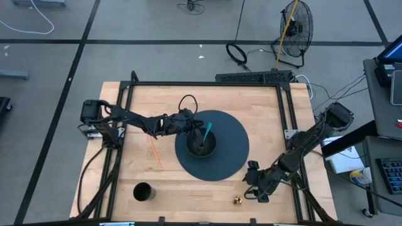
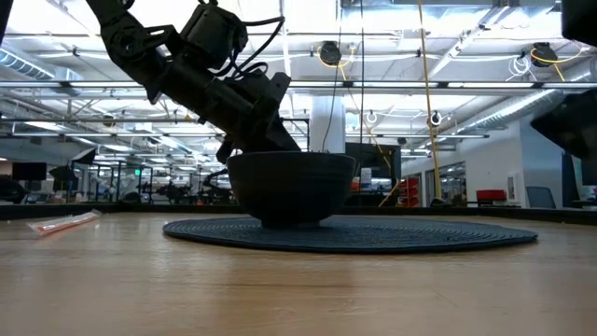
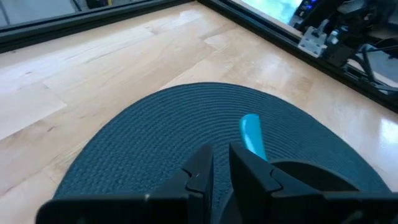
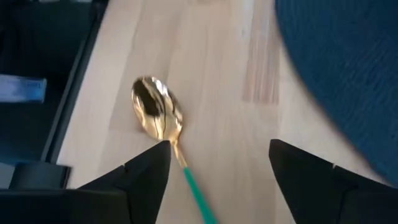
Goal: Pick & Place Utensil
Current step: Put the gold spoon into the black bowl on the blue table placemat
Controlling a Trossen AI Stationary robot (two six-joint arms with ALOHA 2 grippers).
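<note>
Two utensils show. One is a teal-handled utensil (image 1: 206, 132) standing tilted in the dark bowl (image 1: 201, 145) on the round blue mat (image 1: 229, 154); its lower end is inside the bowl, and in the low view the bowl's wall hides it altogether. The left gripper (image 1: 192, 125) hangs just over the bowl's rim, its fingers (image 3: 199, 171) drawn near together with a thin gap and nothing between them; the teal handle sits just beyond the tips. The other is a gold spoon (image 4: 157, 112) with a green handle, lying on the wooden table (image 1: 188, 185) beside the mat's edge. Its handle end is cut off between the right gripper's (image 4: 214, 162) wide-spread fingers, which seem not to touch it. From above only its gold bowl is plain. A black cup (image 1: 142, 191) and an orange straw (image 1: 154, 152) lie well apart.
</note>
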